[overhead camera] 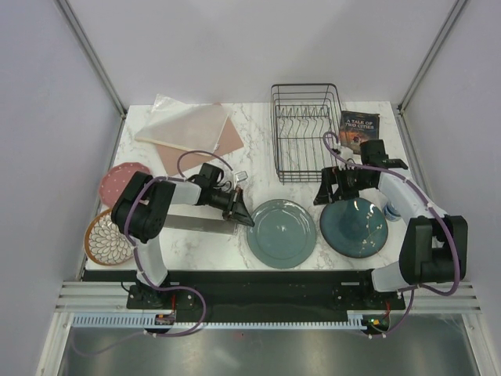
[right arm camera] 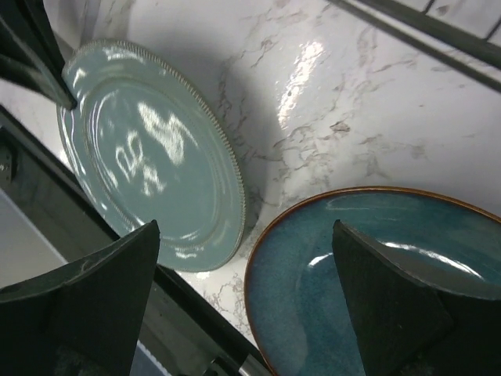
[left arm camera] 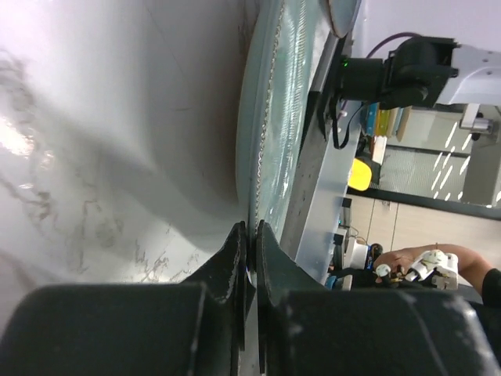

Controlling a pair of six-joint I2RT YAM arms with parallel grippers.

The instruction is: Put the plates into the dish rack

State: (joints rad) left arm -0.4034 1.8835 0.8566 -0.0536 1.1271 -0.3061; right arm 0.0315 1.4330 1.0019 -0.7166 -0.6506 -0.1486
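The teal-green plate (overhead camera: 282, 233) lies near the table's front middle. My left gripper (overhead camera: 243, 216) is shut on its left rim; the left wrist view shows the rim (left arm camera: 262, 133) pinched between my fingertips (left arm camera: 235, 243). The dark blue plate (overhead camera: 354, 227) lies to its right. My right gripper (overhead camera: 324, 193) is open and empty over that plate's far left edge (right arm camera: 376, 282), and its view also shows the teal plate (right arm camera: 149, 157). The reddish-pink speckled plate (overhead camera: 119, 180) and the whitish patterned plate (overhead camera: 104, 240) sit at the left edge. The black wire dish rack (overhead camera: 305, 129) stands at the back and holds nothing.
A pinkish-brown square sheet (overhead camera: 211, 145) and a clear plastic bag (overhead camera: 182, 119) lie at the back left. A book (overhead camera: 359, 130) lies right of the rack. A small blue-and-white round object (overhead camera: 394, 211) sits by the blue plate's right side.
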